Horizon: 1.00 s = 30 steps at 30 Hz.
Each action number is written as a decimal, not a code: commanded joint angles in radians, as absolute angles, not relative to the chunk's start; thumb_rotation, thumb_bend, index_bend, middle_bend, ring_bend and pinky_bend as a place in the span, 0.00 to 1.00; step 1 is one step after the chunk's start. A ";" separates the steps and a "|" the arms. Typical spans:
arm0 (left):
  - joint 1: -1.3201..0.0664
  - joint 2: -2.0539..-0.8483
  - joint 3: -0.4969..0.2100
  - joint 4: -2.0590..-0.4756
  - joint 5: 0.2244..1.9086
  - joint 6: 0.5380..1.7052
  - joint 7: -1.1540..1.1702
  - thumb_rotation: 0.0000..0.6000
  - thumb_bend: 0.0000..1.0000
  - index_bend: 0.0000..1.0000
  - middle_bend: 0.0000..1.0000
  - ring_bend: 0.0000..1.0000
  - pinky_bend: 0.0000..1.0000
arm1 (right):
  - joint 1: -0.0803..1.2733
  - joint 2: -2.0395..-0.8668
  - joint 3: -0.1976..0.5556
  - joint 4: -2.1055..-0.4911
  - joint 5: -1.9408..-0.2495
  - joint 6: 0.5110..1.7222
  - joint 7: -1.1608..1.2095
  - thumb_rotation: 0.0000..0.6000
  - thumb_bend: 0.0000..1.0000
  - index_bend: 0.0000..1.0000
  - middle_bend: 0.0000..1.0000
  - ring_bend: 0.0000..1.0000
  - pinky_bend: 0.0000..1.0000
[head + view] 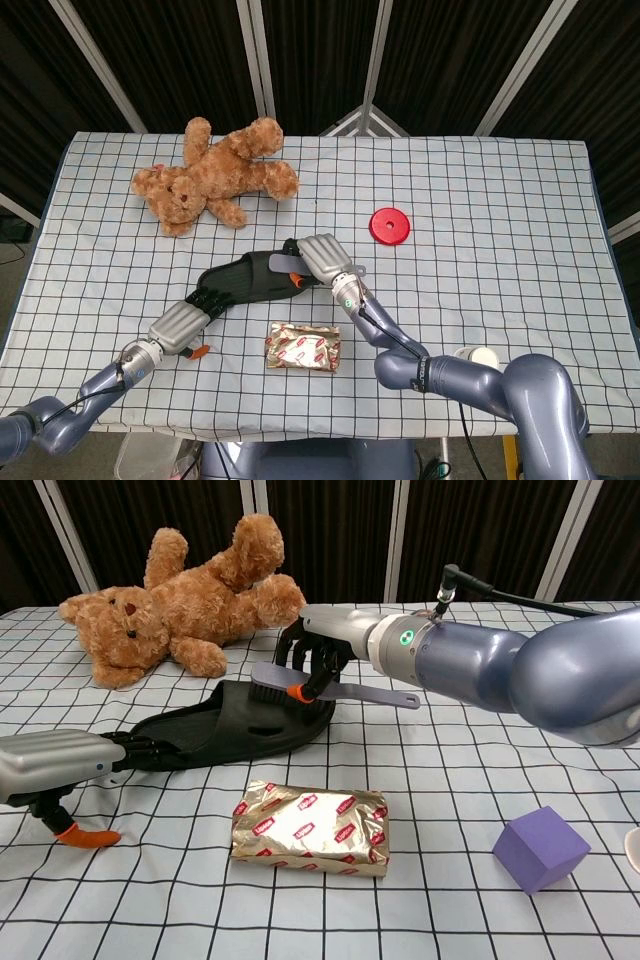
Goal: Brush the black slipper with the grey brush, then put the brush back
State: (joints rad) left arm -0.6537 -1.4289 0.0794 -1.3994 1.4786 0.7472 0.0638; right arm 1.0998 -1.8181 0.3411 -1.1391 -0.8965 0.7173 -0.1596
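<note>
The black slipper (245, 280) (235, 730) lies flat on the checked cloth, left of centre. My right hand (318, 262) (322, 652) grips the grey brush (290, 264) (310, 685) over the slipper's right end, bristles down on its upper. The brush handle sticks out to the right. My left hand (188, 318) (75, 765) lies low at the slipper's left end, its dark fingers (140, 748) holding down that end.
A brown teddy bear (212, 175) (175, 605) lies behind the slipper. A gold foil packet (302, 348) (308, 826) sits just in front of it. A red disc (389, 226) lies to the back right. A purple cube (540, 848) sits front right, by a white cup (478, 357).
</note>
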 commanded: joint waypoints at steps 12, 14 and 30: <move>-0.679 -1.439 0.082 -1.420 1.492 0.731 0.062 0.92 0.43 0.00 0.01 0.03 0.03 | 1.128 -1.864 0.334 -1.228 -0.854 0.768 -0.257 1.00 0.46 0.68 0.58 0.50 0.51; -0.679 -1.438 0.085 -1.421 1.493 0.731 0.058 0.92 0.43 0.00 0.01 0.03 0.03 | 1.131 -1.874 0.334 -1.221 -0.850 0.773 -0.262 1.00 0.46 0.68 0.58 0.50 0.51; -0.673 -1.411 0.110 -1.388 1.507 0.743 0.002 0.91 0.43 0.00 0.01 0.03 0.03 | 1.103 -1.882 0.326 -1.148 -0.885 0.785 -0.234 1.00 0.46 0.68 0.58 0.50 0.51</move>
